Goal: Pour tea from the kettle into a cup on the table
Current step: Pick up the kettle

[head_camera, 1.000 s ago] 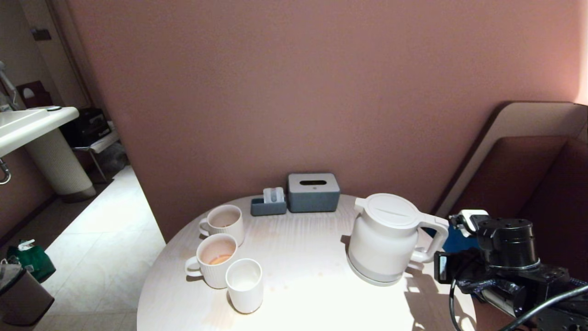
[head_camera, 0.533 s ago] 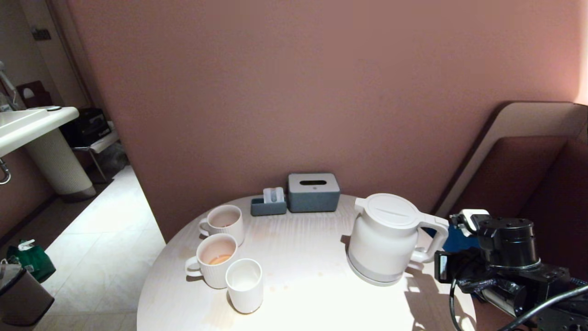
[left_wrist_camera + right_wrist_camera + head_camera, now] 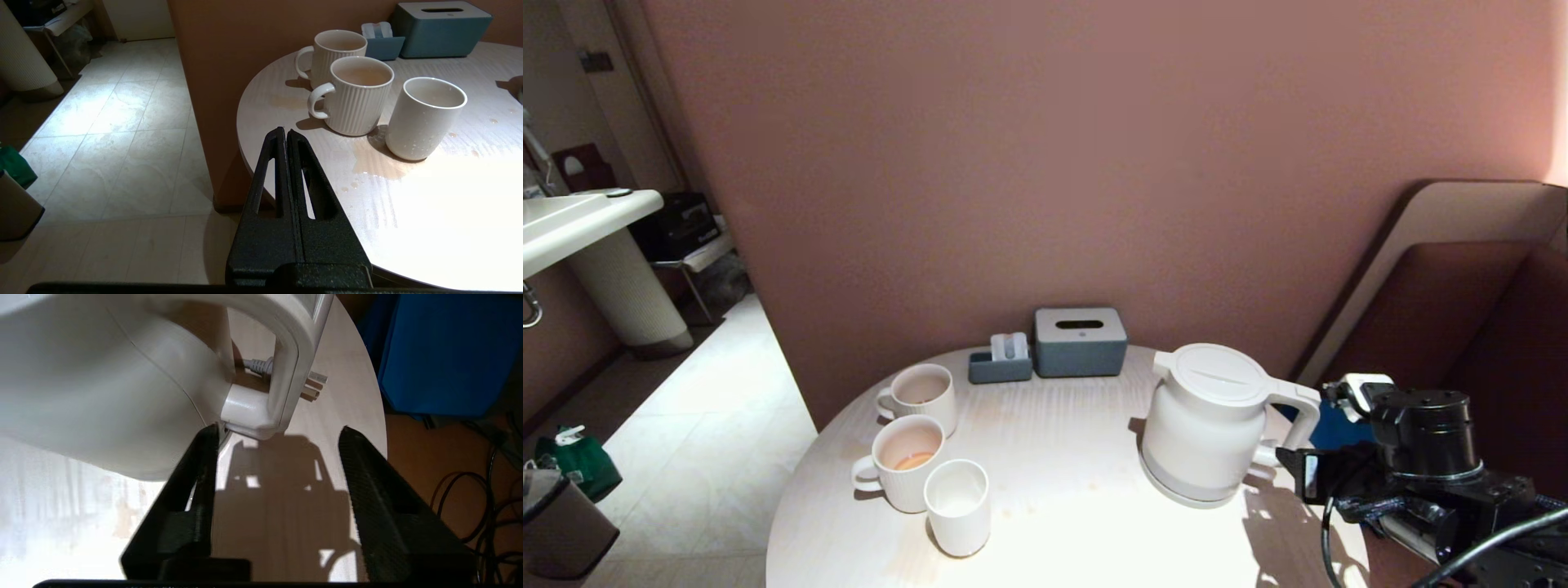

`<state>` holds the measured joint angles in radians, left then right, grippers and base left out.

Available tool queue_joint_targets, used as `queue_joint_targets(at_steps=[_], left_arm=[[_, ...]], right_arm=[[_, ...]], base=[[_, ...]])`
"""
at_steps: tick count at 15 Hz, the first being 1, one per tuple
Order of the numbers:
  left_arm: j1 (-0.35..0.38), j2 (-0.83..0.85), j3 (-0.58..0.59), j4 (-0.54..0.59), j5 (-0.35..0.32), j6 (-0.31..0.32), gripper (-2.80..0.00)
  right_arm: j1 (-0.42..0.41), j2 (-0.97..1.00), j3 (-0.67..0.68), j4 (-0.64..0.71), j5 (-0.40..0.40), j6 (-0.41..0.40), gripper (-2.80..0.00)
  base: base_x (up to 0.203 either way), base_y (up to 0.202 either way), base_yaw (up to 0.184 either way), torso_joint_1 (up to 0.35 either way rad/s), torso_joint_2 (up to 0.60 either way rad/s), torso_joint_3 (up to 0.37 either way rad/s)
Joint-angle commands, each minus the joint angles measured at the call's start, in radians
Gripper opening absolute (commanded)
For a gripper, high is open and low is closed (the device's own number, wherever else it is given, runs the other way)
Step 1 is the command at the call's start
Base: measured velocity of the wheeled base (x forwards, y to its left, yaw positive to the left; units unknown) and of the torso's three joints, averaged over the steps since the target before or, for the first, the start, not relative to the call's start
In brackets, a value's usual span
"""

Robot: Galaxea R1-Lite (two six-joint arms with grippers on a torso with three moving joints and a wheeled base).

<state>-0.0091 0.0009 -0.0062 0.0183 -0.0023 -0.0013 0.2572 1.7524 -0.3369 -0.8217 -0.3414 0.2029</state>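
Kettle stands upright on its round base near the table's right edge, lid on, handle turned toward my right gripper. I see that gripper's fingers apart, level with the foot of the handle, one finger just beside the kettle body; nothing is clamped. Cup sits near the left front edge, close beside a ribbed mug. My left gripper hangs off the table's left edge, fingers pressed together.

head high, wrists low, table shared
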Motion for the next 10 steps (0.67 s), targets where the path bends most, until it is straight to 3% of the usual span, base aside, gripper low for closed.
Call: queue_joint_targets(at_steps=[1, 3, 6, 10], left_arm=[[0.000, 0.001, 0.000, 0.000, -0.001, 0.000, -2.80], [0.000, 0.001, 0.000, 0.000, 0.001, 0.000, -2.80], [0.000, 0.001, 0.000, 0.000, 0.001, 0.000, -2.80], [0.000, 0.001, 0.000, 0.000, 0.000, 0.000, -2.80]], right_arm=[[-0.005, 0.033, -0.024, -0.005, -0.022, 0.005, 0.00], [-0.010, 0.090, -0.041, -0.024, -0.083, 0.005, 0.00], [-0.009, 0.174, -0.034, -0.186, -0.162, -0.015, 0.00], [-0.009, 0.184, -0.036, -0.209, -0.164, -0.025, 0.00]], base=[[0.000, 0.000, 0.000, 0.000, 0.00, 0.000], [0.000, 0.000, 0.000, 0.000, 0.00, 0.000], [0.000, 0.000, 0.000, 0.000, 0.00, 0.000], [0.000, 0.000, 0.000, 0.000, 0.00, 0.000]])
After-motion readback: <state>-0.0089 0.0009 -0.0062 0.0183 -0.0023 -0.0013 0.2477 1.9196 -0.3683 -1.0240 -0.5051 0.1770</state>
